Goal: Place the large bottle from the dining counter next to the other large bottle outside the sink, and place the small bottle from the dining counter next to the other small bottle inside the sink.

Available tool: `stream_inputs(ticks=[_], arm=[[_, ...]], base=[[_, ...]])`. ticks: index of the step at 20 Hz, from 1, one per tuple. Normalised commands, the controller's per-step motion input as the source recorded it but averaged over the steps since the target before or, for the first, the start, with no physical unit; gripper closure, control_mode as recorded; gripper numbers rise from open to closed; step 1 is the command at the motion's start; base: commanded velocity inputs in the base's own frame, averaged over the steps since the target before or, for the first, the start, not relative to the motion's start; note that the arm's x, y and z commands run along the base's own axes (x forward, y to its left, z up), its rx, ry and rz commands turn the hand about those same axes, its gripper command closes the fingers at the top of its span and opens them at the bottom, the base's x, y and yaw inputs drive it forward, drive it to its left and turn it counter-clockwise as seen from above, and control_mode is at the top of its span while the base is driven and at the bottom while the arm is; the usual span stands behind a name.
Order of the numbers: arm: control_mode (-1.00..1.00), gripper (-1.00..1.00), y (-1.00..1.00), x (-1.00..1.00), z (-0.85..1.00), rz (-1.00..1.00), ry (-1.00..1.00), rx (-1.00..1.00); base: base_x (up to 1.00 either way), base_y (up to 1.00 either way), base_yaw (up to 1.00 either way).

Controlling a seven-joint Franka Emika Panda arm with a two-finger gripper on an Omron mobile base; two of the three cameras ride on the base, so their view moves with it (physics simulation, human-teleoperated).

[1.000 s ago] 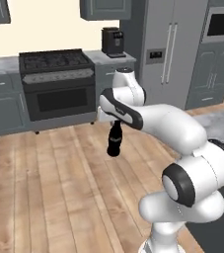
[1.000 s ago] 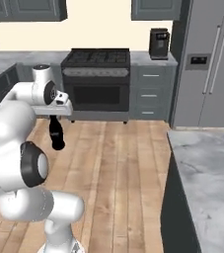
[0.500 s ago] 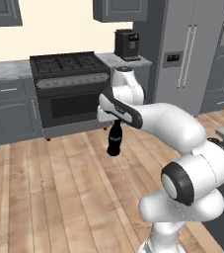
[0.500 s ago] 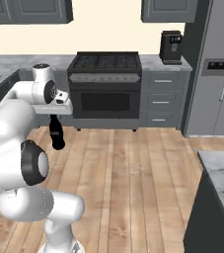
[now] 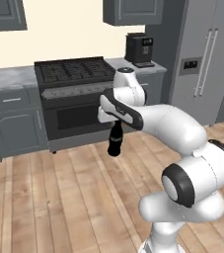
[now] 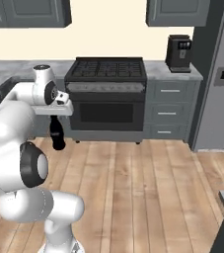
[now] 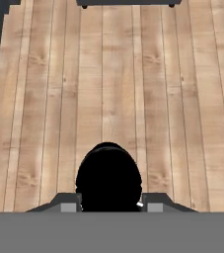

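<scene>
Across the room you have: wood plank floor (image 5: 59, 197); steel fridge (image 5: 202, 59); black range (image 6: 106, 94) amid grey cabinets (image 6: 170, 111); coffee machine (image 6: 178, 53); gripper (image 5: 115, 123) clamped on the dark bottle (image 5: 115, 140), hanging upright above the floor.

Arm's folded up high, elbow bent, forearm reaching forward over open floor, wrist turned so the hand points straight down. The gripper (image 5: 116, 126) is clamped on the neck of a dark bottle (image 5: 115, 141), which hangs upright below the fingers (image 7: 154, 202).
</scene>
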Motion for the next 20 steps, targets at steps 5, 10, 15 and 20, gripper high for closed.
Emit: stream_inputs(ticks=[5, 10, 15, 20], arm=[[1.00, 1.00, 0.00, 0.00, 0.00, 0.00, 0.00, 0.00], [1.00, 1.00, 0.00, 0.00, 0.00, 0.00, 0.00, 0.00], [1.00, 1.00, 0.00, 0.00, 0.00, 0.00, 0.00, 0.00], [1.00, 1.00, 0.00, 0.00, 0.00, 0.00, 0.00, 0.00]], base=[[0.94, 0.35, 0.08], [0.78, 0.34, 0.14], [0.70, 0.30, 0.28], [0.38, 0.25, 0.38]])
